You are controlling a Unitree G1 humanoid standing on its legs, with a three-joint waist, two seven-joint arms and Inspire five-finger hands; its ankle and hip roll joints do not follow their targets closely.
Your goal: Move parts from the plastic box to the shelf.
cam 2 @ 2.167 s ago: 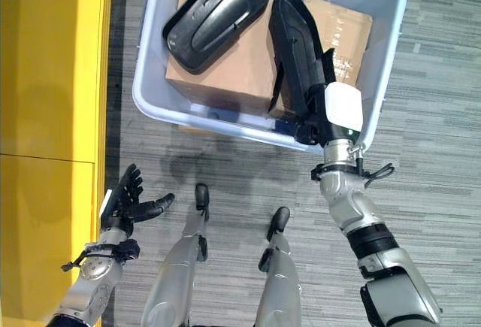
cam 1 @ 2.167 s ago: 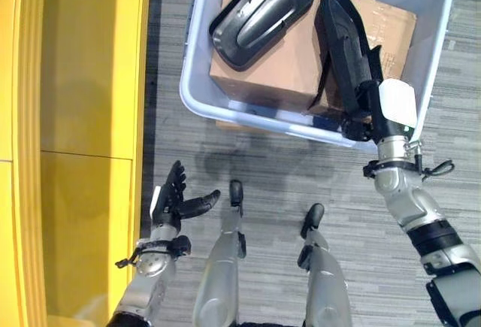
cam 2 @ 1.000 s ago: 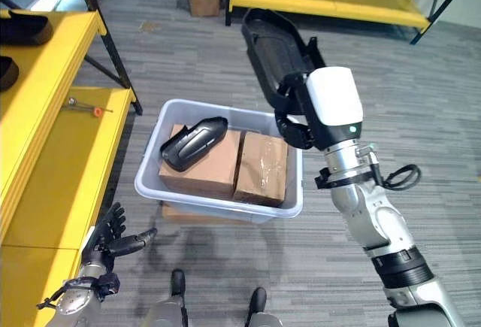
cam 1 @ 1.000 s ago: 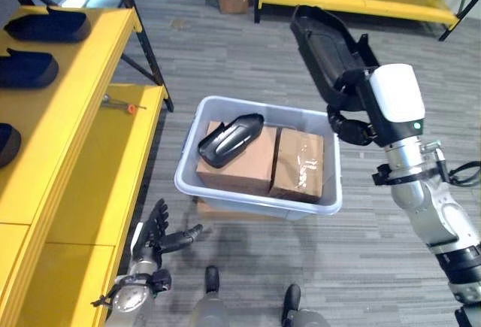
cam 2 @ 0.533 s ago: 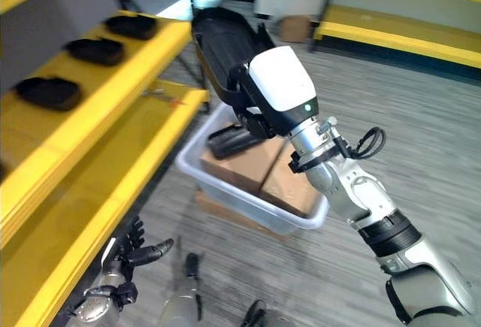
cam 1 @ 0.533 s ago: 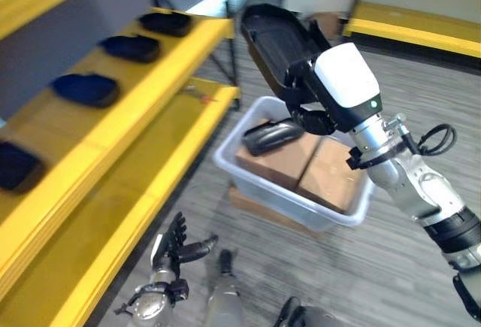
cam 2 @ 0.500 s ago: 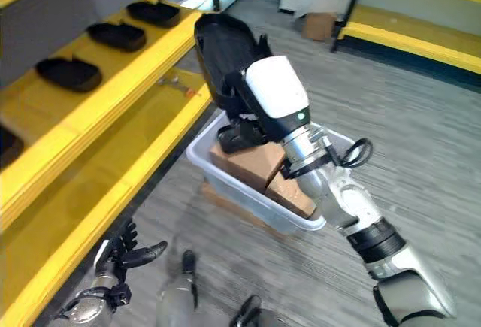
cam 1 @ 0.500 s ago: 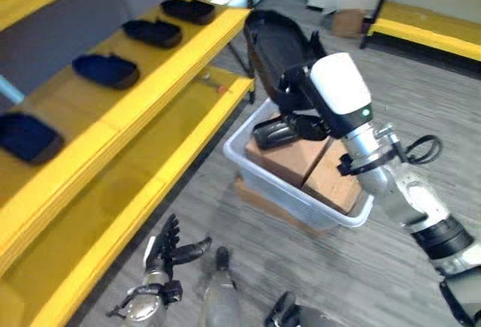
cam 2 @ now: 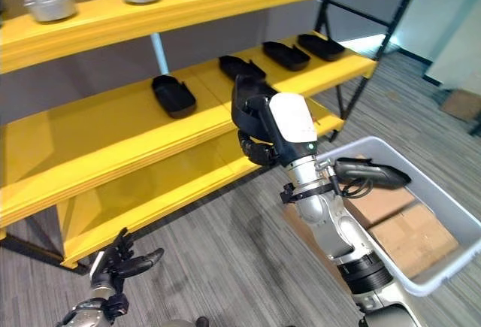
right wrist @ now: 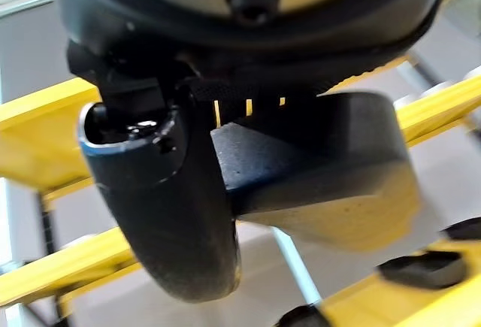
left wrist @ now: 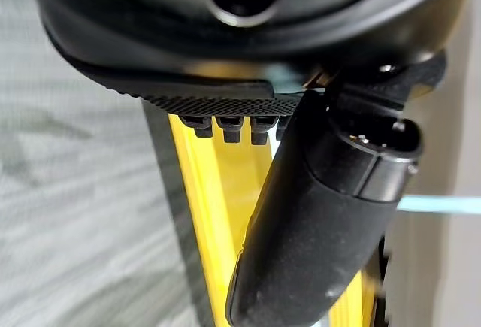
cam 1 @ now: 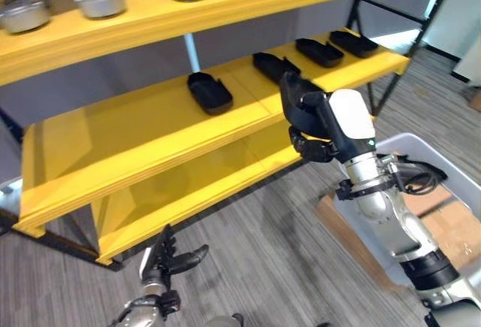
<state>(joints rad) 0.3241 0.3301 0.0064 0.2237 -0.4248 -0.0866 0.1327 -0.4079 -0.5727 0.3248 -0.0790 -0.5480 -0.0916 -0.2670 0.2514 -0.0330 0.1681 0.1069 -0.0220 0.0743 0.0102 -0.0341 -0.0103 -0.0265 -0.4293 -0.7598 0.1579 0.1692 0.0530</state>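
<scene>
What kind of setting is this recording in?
Probably a warehouse or factory storeroom: yellow shelving on dark steel legs, black moulded parts laid in a row on one level, metal pots on the level above, and a plastic box of cartons on the floor.

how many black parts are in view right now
6: four in a row on the shelf's middle board, one in the right hand, one in the box.
</scene>
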